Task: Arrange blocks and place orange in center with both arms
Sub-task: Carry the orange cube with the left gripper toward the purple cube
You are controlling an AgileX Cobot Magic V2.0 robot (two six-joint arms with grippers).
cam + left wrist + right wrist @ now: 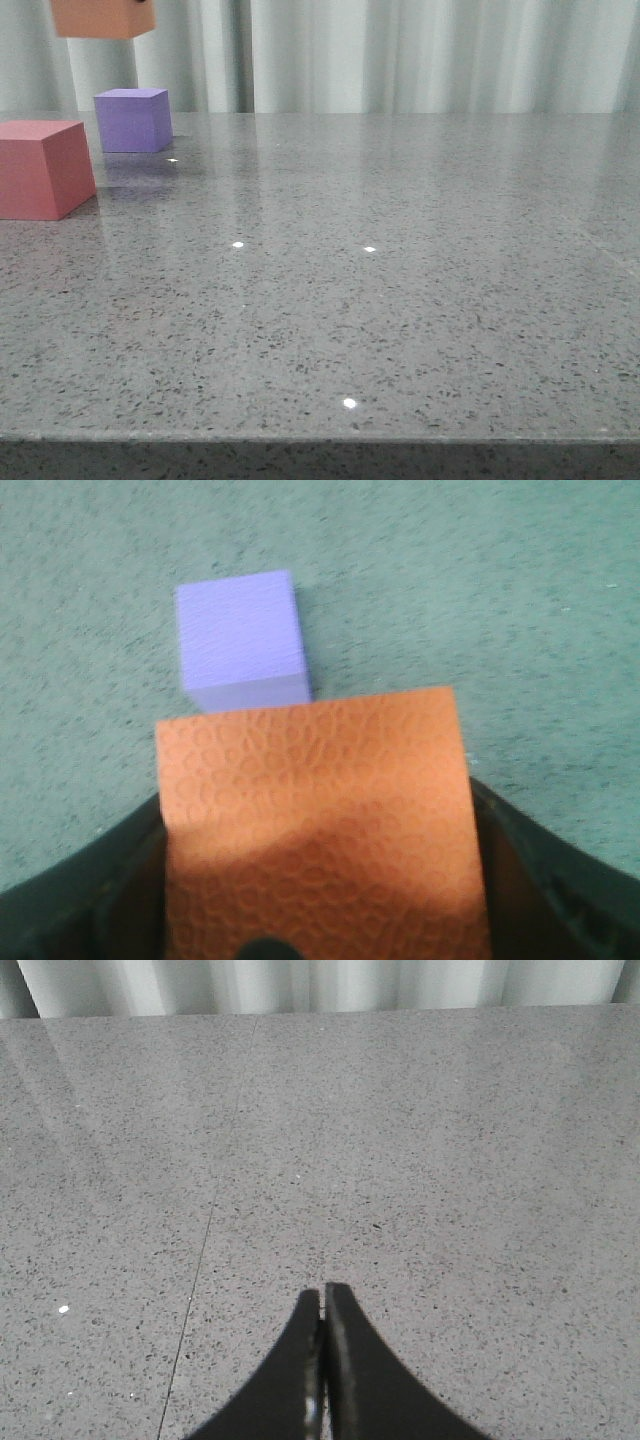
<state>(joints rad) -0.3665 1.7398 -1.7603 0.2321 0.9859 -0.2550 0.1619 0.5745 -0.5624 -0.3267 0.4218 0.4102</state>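
The orange cube (100, 17) hangs in the air at the top left of the front view, above the purple cube (133, 119). In the left wrist view my left gripper (318, 880) is shut on the orange cube (315, 810), its black fingers (80, 890) on both sides, with the purple cube (242, 640) on the table below and just beyond. The pinkish-red cube (42, 168) rests on the table at the left edge, nearer than the purple one. My right gripper (323, 1295) is shut and empty over bare table; it does not show in the front view.
The grey speckled table (400, 280) reaches to a pale curtain (400, 50) at the back. Its front edge (320, 438) runs along the bottom of the front view. A thin seam (195, 1290) crosses the table in the right wrist view.
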